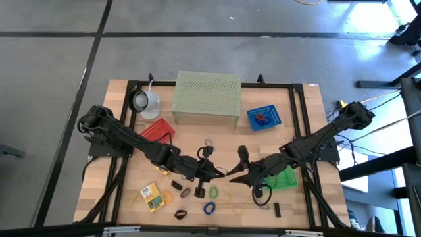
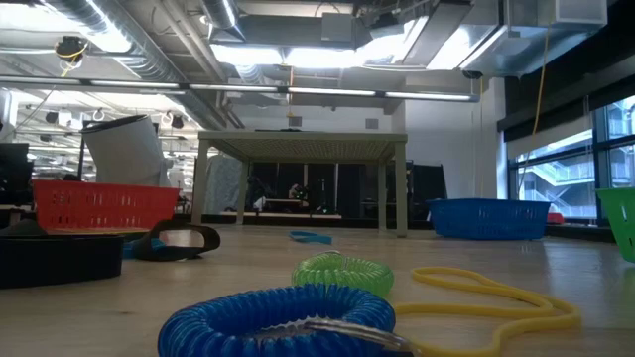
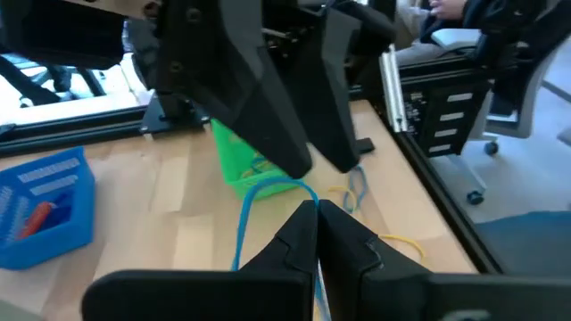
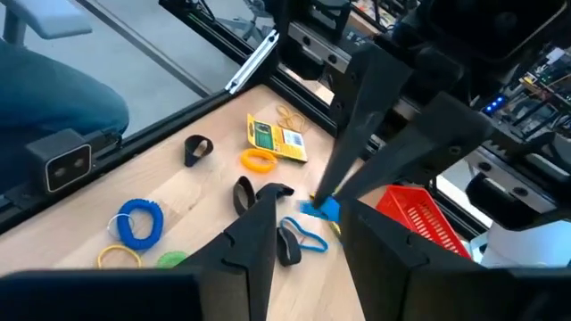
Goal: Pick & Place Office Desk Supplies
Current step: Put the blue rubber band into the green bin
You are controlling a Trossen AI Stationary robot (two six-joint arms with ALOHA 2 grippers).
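floor (image 1: 197,52): grey concrete, crossed by dark seams | worktop (image 1: 118,141): pale wood, framed by black rails | ceiling (image 2: 149,50): exposed ducts and pipes, lit by bright panels (image 2: 298,55) | windows (image 2: 556,174): set in the wall at the right side of the low view | office chair (image 3: 526,80): seen beyond the worktop edge

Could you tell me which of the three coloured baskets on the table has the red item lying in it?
The blue basket, beside the pale green perforated stand, holds the red item. The red basket and the green basket show none.
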